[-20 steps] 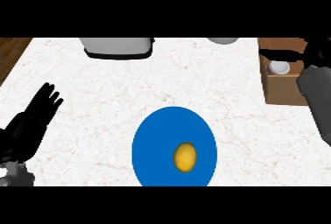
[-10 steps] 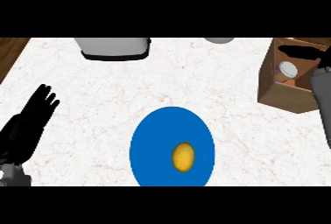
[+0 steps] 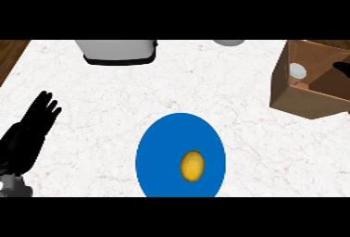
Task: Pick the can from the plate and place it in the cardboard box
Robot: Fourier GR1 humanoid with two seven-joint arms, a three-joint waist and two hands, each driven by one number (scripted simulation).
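The blue plate (image 3: pixel 160 152) lies at the counter's near middle, and the only thing on it is a small yellow oval object (image 3: pixel 193 165). The open cardboard box (image 3: pixel 301 102) stands at the right. Inside it, against its left wall, the can (image 3: pixel 297 71) shows its pale round top. Only a black tip of my right hand (image 3: pixel 342 68) shows at the right edge, over the box and apart from the can. My left hand (image 3: pixel 31 132) rests open at the left edge with straight fingers and holds nothing.
A grey appliance (image 3: pixel 117 51) stands at the counter's far edge, left of centre. A grey round object (image 3: pixel 229 41) peeks in at the top. Wooden floor (image 3: pixel 10 53) shows beyond the counter's left edge.
My right forearm and hand have drawn away to the right, almost out of view. The can now stands uncovered in the box. The box appears larger and further left in view.
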